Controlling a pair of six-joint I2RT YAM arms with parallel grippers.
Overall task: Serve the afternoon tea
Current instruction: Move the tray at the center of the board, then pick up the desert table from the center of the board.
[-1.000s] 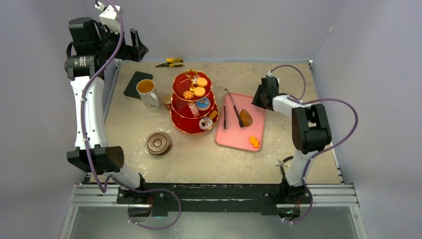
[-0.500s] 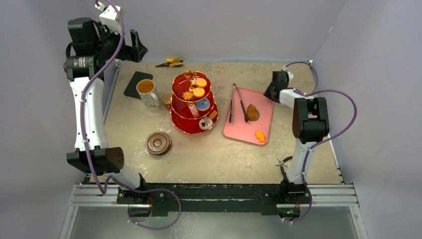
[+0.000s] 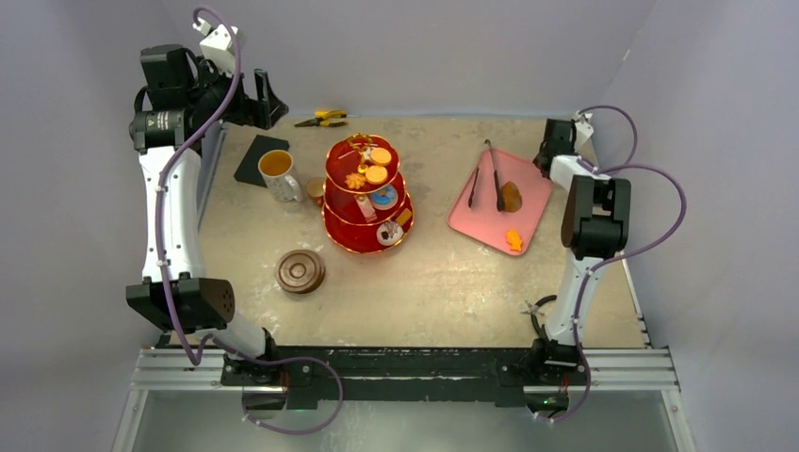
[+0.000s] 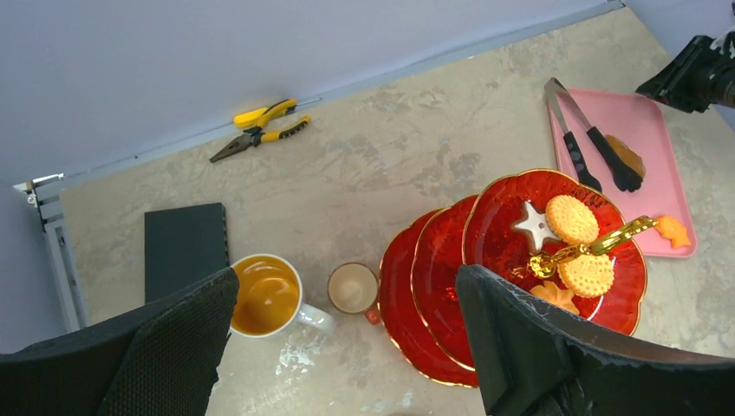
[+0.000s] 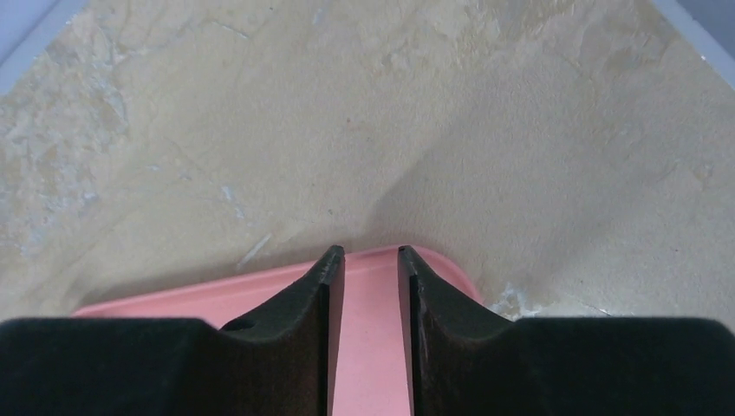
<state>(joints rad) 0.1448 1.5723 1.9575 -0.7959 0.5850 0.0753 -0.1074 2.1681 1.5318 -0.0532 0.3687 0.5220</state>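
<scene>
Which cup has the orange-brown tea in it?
The big white mug with the handle has it; its drink is amber. The little copper cup, between the mug and the red stand, looks pale inside.

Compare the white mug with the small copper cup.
The mug is bigger than the cup. The mug is white outside, the cup copper-brown. The mug holds amber tea; the cup's inside looks pale. Both stand upright on the table beside the red stand.

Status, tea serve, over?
Left gripper open, raised, empty. Right gripper at pink tray corner, jaws narrow, grip unclear. Three-tier stand loaded, ungripped. White mug, copper cup crowd it.
</scene>
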